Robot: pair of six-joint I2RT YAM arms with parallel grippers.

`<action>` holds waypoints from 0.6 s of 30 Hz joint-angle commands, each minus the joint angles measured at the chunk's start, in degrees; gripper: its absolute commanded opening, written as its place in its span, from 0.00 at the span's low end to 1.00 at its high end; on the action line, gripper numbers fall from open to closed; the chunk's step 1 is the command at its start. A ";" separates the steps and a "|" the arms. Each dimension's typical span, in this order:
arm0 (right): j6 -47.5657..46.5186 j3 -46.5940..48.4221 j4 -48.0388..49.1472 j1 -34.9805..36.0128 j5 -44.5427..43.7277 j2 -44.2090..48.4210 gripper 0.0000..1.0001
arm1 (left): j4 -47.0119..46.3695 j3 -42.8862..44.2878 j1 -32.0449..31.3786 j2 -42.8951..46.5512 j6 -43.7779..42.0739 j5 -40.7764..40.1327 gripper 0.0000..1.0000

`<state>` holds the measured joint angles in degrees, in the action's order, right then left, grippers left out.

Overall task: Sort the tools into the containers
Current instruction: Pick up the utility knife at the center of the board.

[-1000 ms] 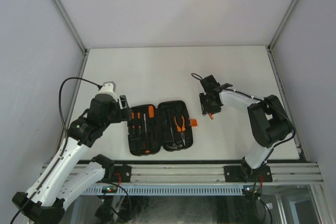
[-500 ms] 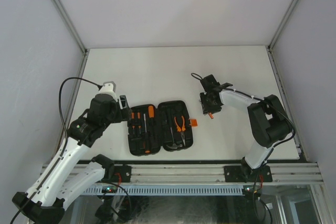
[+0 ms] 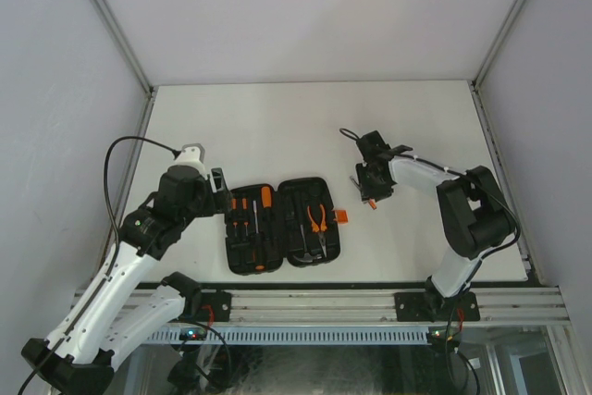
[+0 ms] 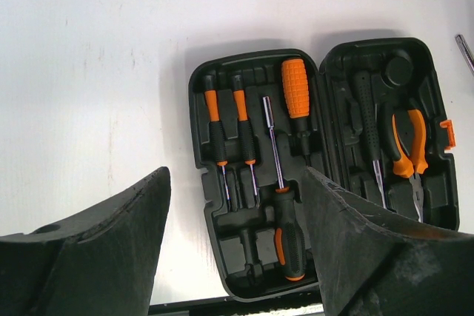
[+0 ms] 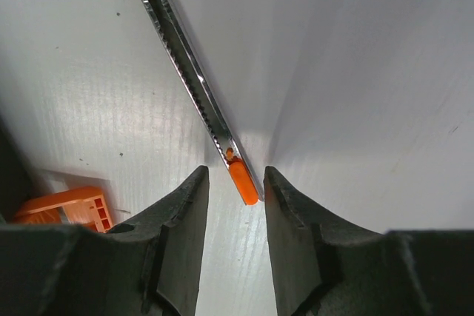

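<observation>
Jaws wide apart on left gripper (image 4: pixel 235 173), nothing between them; it hangs just off the left edge of the tool case (image 4: pixel 259 72). Case lies open and flat on the table (image 3: pixel 277 127), near the front edge, between the arms. Left half: two slim screwdrivers (image 4: pixel 217 135), steel shaft (image 4: pixel 274 142), fat orange handle (image 4: pixel 296 88). Right half: hammer (image 4: pixel 365 112) and orange pliers (image 4: pixel 409 142), both slotted in. Orange latch (image 4: pixel 446 134) on the right rim. Just right of it, outside the case, slim steel tool (image 5: pixel 189 72) with an orange end lies flat on the table. Right gripper (image 5: pixel 235 172) sits low over it, fingers either side of the orange end, with a narrow gap showing on one side. Not clamped.
</observation>
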<state>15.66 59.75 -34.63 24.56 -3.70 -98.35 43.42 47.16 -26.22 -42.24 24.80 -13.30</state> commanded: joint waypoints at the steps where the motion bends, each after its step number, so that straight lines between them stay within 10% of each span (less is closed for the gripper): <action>1: -1.87 1.69 -0.37 -1.15 1.48 -1.24 0.35 | -1.93 0.23 0.29 0.16 -0.93 0.44 0.75; 18: -1.88 1.69 -1.64 -0.62 2.68 -3.57 0.05 | -2.17 0.19 0.27 -0.01 -1.12 0.74 0.75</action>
<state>13.89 60.73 -35.66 23.62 -1.17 -100.42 43.42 47.16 -26.22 -42.35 24.80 -13.19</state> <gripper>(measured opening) 0.102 0.748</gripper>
